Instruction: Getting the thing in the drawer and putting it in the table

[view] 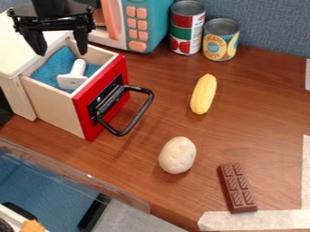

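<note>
Drawer: the red-fronted drawer (88, 105) is pulled out of the wooden cabinet (18, 97) at the worktop's left side; its walls stand all round what lies inside, and its red front comes between that and the middle of the worktop.
Handle: the black handle (140, 111) juts from the red front over the worktop.
Microwave: the teal and white toy microwave (154, 22) stands behind the drawer, by the back edge.
Cans: the red and green can (187, 29) and the shorter yellow and blue can (220, 41) stand upright side by side near the back edge.
Corn: the yellow corn (203, 94) lies in front of the cans.
Pale lump: the rounded whitish lump (177, 155) lies nearer the front edge, well apart from the drawer.
Chocolate: the brown chocolate bar (237, 187) lies close to the taped front corner.
White piece: the white piece (72, 78), a flat base with a stem, lies inside the drawer on blue cloth (57, 65), below the pincer (60, 50).
Pincer: above the drawer's rear part, pointing down, fingers spread wide, nothing held between them.
Worktop: brown wood-grain worktop (145, 149), with pale tape (254, 220) at the front corner.
Room: a blue-grey panel (266, 22) rises behind.
</note>
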`<state>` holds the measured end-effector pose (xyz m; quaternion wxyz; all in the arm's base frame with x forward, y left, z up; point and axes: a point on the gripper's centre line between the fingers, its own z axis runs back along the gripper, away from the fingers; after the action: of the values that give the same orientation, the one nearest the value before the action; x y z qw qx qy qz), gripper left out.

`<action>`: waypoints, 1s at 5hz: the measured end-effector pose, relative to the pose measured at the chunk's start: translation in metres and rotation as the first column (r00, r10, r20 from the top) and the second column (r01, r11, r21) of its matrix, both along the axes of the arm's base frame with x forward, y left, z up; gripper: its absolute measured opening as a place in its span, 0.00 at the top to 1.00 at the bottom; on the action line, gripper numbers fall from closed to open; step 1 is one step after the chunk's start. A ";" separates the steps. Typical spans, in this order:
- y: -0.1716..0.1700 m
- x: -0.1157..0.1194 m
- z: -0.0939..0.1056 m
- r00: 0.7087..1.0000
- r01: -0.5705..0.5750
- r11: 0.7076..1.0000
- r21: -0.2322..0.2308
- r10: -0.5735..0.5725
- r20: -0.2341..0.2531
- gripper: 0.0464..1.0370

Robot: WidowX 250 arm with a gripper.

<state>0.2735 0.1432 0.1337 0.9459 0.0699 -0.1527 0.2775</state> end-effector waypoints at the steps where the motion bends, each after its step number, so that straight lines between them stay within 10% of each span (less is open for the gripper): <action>1: 0.000 -0.001 -0.009 1.000 -0.004 1.000 -0.013 0.004 -0.024 0.04; 5: 0.005 0.036 -0.065 0.997 -0.043 0.994 0.096 0.049 -0.062 0.04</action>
<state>0.3092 0.1478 0.0685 0.9393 0.1272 -0.1334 0.2894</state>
